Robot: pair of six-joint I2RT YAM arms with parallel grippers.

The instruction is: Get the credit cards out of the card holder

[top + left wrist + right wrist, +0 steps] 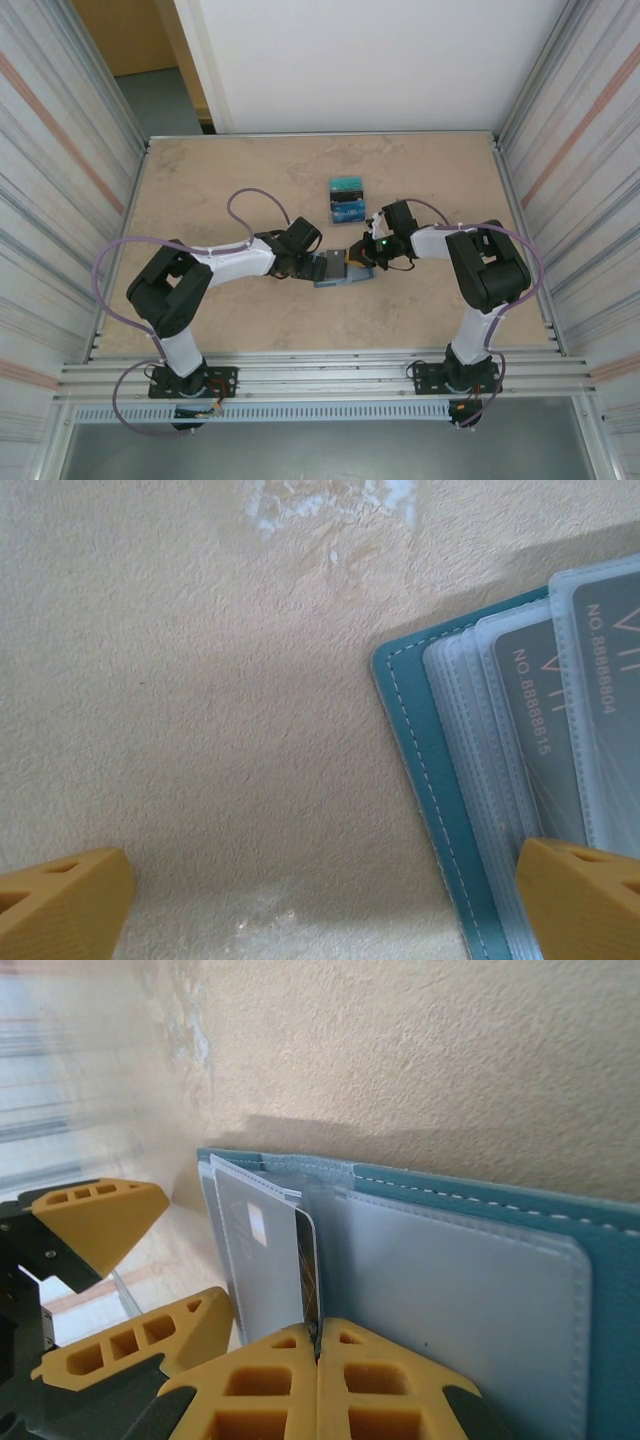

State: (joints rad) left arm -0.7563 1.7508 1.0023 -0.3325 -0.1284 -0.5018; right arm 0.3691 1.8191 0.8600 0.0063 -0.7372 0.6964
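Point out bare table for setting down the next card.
Widest free patch: beige tabletop left of the flat plastic cards, teal and black. Also the near strip between the arm bases, short of the soft teal card holder. Crowded: the centre, where left gripper and right gripper, pinching a card, meet at the holder.

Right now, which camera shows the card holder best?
Right wrist: the open card holder is close, pockets clear, with the right claw shut on a card. Left wrist catches one corner; top view shows it small.
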